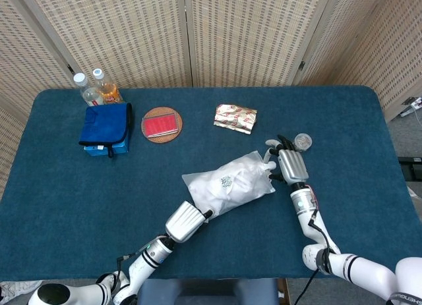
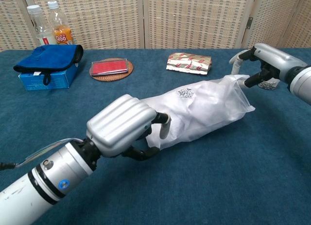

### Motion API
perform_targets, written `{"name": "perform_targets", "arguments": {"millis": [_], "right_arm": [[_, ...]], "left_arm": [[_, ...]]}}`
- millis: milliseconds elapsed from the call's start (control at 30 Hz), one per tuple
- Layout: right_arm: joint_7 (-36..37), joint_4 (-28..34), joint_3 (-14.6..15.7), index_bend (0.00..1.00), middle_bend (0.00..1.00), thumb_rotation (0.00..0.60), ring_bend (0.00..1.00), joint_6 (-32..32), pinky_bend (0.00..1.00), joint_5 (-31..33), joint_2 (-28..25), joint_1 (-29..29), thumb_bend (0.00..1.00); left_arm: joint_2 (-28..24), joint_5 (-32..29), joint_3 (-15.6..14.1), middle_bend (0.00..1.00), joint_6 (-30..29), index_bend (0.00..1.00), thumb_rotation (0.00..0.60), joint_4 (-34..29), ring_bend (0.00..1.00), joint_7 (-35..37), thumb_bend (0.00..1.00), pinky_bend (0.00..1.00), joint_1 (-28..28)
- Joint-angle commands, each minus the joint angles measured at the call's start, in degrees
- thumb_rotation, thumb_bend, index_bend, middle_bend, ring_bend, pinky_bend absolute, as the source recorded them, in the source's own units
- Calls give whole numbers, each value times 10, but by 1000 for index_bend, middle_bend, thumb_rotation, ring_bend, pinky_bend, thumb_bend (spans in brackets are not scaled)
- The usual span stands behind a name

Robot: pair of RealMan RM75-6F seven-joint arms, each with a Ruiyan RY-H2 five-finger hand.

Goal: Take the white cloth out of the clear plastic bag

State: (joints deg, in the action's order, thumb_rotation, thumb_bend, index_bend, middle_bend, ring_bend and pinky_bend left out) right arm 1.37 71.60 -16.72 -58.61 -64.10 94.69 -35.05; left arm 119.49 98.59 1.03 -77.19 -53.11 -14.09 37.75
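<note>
The clear plastic bag (image 1: 231, 185) (image 2: 206, 111) lies slantwise mid-table with the white cloth (image 1: 221, 190) bunched inside it. My left hand (image 1: 186, 221) (image 2: 121, 125) grips the bag's near, closed end, its fingers curled around the plastic. My right hand (image 1: 288, 163) (image 2: 262, 60) hovers at the bag's far, open end. Its fingers are apart, and the thumb tip touches the top edge of the mouth. Nothing shows pinched in that hand. The cloth is wholly inside the bag.
A blue cloth on a blue box (image 1: 105, 128) (image 2: 46, 60) and two bottles (image 1: 95, 87) (image 2: 48, 23) stand at the back left. A red card on a round coaster (image 1: 161, 124) and a foil packet (image 1: 235, 117) (image 2: 189, 62) lie behind the bag. A small clear jar (image 1: 302, 141) sits by my right hand.
</note>
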Motion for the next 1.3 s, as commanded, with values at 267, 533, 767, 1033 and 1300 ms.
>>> {"name": "perform_targets", "arguments": {"millis": [267,533,767,1033,1300], "right_arm": [[1,1,0,873,222,600,0,1,91,1,0,1,541],[3,0,1,872,223,600,0,2,91,-1,0,1,541],[5,-1,1,873,222,600,0,3,90,-1,0,2,541],[5,-2,1,872,222,600,0,4,91,-1,2,2,541],[5,-2,2,873,224,600,0,5,91,-2,2,2,541]], "left_arm": [[2,1,1,1000,-3,534,600,5,1000,4,344,1000,0],[0,-1,1,1000,-7,536,600,14,1000,8,343,1000,-3],[1,0,-3,1000,-10,604,600,22,1000,10,343,1000,-6],[1,-1,-2,1000,-9,518,600,21,1000,9,343,1000,-7],[-3,-10,1,1000,6,441,600,10,1000,-6,345,1000,-8]]}}
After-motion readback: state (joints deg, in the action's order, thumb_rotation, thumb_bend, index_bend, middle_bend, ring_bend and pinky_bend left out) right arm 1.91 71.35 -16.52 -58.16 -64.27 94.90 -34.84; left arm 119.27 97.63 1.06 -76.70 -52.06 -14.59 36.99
